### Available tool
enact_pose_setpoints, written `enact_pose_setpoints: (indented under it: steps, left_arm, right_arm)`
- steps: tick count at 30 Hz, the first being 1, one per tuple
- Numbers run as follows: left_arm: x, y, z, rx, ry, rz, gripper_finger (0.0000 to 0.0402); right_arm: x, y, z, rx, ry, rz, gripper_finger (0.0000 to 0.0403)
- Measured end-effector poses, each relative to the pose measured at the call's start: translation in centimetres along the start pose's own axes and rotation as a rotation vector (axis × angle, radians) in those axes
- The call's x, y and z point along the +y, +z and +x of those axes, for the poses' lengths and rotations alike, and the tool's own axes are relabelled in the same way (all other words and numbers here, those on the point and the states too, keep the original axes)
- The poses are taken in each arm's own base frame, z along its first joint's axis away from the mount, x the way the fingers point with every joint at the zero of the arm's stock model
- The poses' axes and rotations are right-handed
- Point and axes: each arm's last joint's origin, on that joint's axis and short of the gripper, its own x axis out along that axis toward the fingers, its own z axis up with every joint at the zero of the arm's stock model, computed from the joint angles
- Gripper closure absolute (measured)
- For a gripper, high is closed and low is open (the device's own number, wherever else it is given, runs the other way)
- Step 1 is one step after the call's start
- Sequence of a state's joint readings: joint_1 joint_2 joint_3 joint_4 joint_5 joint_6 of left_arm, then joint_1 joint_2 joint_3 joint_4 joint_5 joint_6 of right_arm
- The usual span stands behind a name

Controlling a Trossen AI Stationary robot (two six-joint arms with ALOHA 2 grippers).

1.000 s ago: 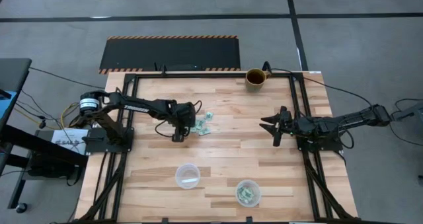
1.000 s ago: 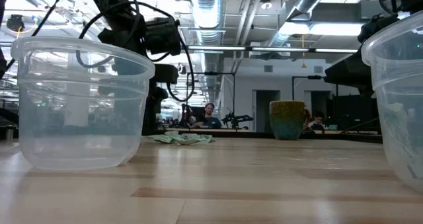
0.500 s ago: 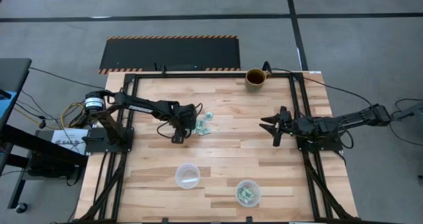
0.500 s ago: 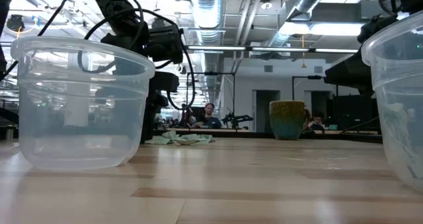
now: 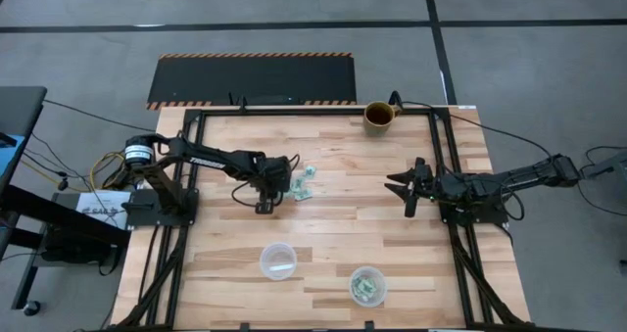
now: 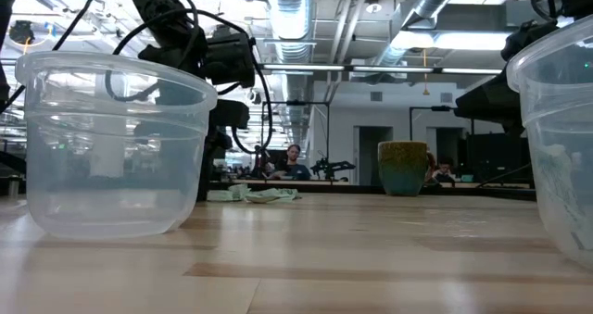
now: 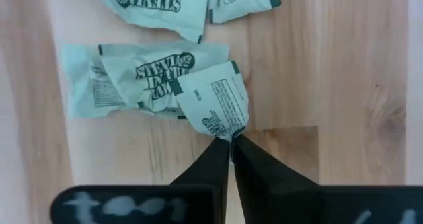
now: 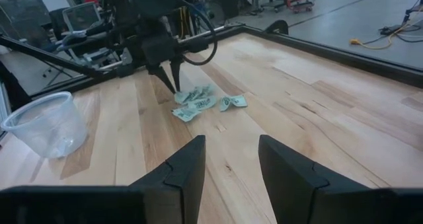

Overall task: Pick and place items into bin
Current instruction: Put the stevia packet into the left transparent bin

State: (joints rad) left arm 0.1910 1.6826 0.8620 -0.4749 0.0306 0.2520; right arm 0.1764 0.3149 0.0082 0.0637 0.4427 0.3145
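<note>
**Already pinched at the corner — left arm owns this pick**

Broadly, you have the wooden table (image 5: 323, 224) with the items (image 5: 302, 184) — small mint-green and whitish packets — clustered in the upper middle of the high view, the left gripper (image 5: 265, 204) just beside them on their left. The right gripper (image 5: 409, 187) waits well apart at centre right, fingers apart and empty, so the left arm is plainly the nearer one.

Next in size, two clear cups sit low in the frame: the part-filled cup and the empty cup, which I judge to be the bin. Both lie well below the pile, so your carry runs down the frame.

Finally, the smallest detail, and the one that matters: in the left wrist view the fingers (image 7: 210, 168) are together, clamped on the lower corner of one packet (image 7: 213, 105), whose long axis runs diagonally away from the tips. Only that view shows the contact — from overhead the arm hides it, and the low view gives just a flat green heap. The hold looks thin, so a gentle lift seems wise.
</note>
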Motion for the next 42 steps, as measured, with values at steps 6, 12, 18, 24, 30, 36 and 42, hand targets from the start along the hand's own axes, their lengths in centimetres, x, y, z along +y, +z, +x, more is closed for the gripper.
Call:
enact_pose_setpoints:
  steps: [6,12,18,24,30,36,42]
  left_arm:
    - [-0.4,-0.1,-2.7,-0.039,0.105,-0.027,0.0399]
    - [-1.6,-0.5,-7.9,-0.195,0.14,-0.067,0.0401]
    - [-4.1,-0.6,-12.8,-0.47,0.013,-0.056,0.0401]
    - [-8.4,-0.8,-14.9,-0.579,-0.121,0.053,0.0401]
    - [-13.4,-1.2,-14.8,-0.571,-0.202,0.092,0.0401]
    - [-17.1,-0.8,-14.4,-0.641,-0.231,0.031,0.0401]
    - [-19.4,0.3,-12.2,-0.641,-0.254,-0.063,0.0401]
  right_arm:
    - [0.0,0.0,0.0,0.0,0.0,0.0,0.027]
    - [0.0,0.0,0.0,0.0,0.0,0.0,0.0268]
    - [0.0,0.0,0.0,0.0,0.0,0.0,0.027]
    - [0.0,0.0,0.0,0.0,0.0,0.0,0.0268]
    - [0.0,0.0,0.0,-0.001,0.0,0.0,0.027]
    - [0.0,0.0,0.0,0.0,0.0,0.0,0.0269]
    - [0.0,0.0,0.0,-0.001,0.0,0.0,0.0269]
